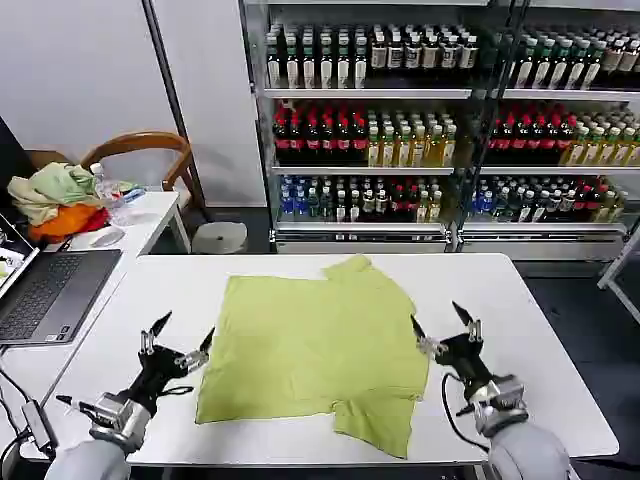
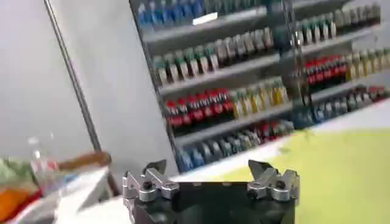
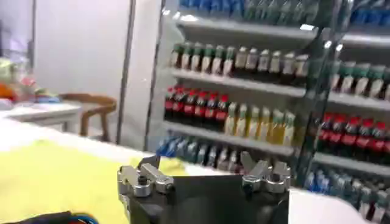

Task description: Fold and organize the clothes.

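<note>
The clothes are one lime yellow-green T-shirt lying mostly flat on the white table, its plain side up, with one sleeve poking toward the shelves and a flap hanging near the front edge. My left gripper hovers open just off the shirt's left edge, holding nothing. Beside the shirt's right edge my right gripper is also open and empty. The shirt's yellow cloth lies beyond the open left gripper in the left wrist view, and the cloth spreads beside the open right gripper in the right wrist view.
A laptop sits on a side desk at the left, with a heap of pale green, cream and orange cloth and a wooden chair behind it. Shelves of drink bottles stand past the table. A stool is on the floor.
</note>
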`<action>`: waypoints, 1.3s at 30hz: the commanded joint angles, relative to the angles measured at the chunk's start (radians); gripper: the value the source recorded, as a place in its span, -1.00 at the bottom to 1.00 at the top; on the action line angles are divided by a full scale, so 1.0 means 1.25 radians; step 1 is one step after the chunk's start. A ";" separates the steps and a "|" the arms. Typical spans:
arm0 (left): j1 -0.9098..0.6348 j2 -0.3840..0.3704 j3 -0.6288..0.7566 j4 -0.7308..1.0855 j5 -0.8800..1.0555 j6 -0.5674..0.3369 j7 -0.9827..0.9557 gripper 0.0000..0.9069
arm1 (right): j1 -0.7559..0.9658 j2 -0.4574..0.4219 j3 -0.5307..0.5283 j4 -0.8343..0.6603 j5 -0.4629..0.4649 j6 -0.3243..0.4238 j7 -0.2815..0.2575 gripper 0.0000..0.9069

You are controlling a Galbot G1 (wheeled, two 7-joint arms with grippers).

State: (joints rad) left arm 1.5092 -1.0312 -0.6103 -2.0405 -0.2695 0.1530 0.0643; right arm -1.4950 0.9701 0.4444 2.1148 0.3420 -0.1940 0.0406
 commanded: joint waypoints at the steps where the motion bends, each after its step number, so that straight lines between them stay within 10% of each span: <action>1: 0.161 -0.001 -0.006 -0.153 -0.086 0.263 -0.055 1.00 | -0.183 -0.062 0.001 0.085 0.011 -0.025 0.001 1.00; 39: 0.145 -0.018 0.013 -0.067 -0.130 0.338 -0.151 1.00 | -0.200 -0.006 -0.110 0.026 -0.003 -0.024 0.070 0.80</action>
State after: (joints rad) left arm 1.6951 -1.0510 -0.5983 -2.1504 -0.4206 0.5623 -0.1040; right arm -1.7376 0.9629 0.3138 2.1494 0.3409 -0.2244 0.1187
